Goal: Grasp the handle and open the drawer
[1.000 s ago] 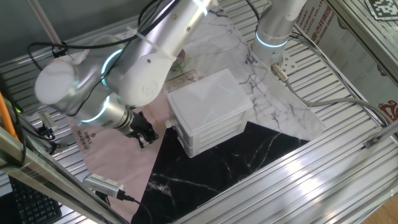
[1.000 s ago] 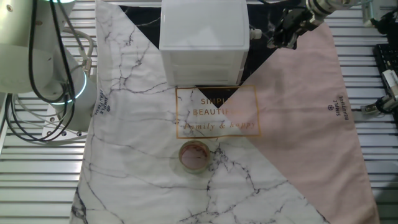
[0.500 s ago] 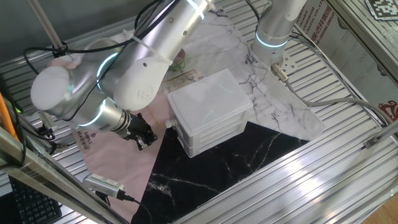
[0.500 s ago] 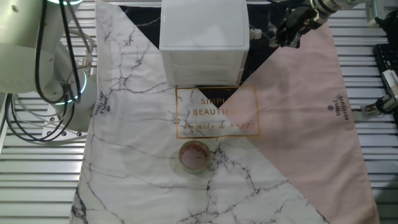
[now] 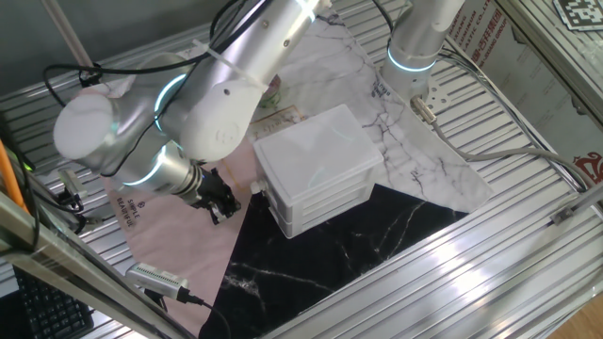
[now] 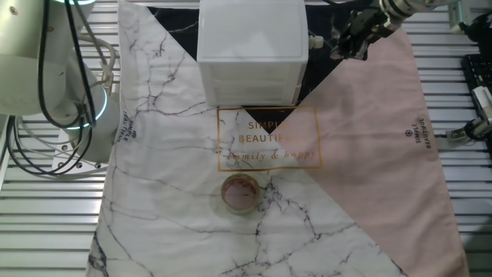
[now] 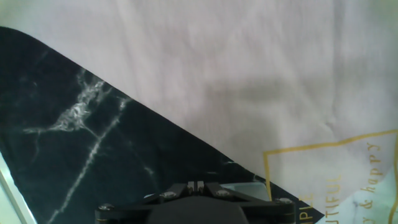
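Judging progress, you have the gripper (image 5: 219,204) beside the handle (image 6: 314,41), grip state unclear, and the drawer (image 5: 316,202) not yet opened.

Ribbed metal table (image 5: 528,235); marble-print cloth (image 6: 161,177) in white, black, pink; keyboard (image 5: 38,306) at edge.

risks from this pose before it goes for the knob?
1. The tool sits beside the cabinet, apart from the handle; that knob is tiny, so a slightly off approach could miss it or bump the drawer front.
2. The hand view shows only cloth, no handle, so no close-up check for alignment.
3. The cabinet rests loose on cloth; pulling may drag it.
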Controlling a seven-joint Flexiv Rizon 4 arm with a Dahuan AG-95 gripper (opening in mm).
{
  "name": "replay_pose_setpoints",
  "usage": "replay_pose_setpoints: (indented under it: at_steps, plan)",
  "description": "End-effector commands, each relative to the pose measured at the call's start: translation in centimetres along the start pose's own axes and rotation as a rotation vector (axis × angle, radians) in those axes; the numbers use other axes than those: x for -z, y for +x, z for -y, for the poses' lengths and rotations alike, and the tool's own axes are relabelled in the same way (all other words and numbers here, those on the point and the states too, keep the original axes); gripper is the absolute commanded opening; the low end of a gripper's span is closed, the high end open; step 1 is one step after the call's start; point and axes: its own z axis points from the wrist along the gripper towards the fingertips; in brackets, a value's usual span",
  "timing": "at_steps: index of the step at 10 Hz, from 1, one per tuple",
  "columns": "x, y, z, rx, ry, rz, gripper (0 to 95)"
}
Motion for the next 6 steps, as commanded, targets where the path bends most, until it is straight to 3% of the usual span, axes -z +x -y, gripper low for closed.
replay_pose_setpoints:
  at_steps: [1, 6]
  plan:
    - [0.01, -0.01, -0.01, -0.001, 0.001, -0.002, 0.0]
    - [0.01, -0.01, -0.01, 0.023, 0.004, 0.013, 0.0]
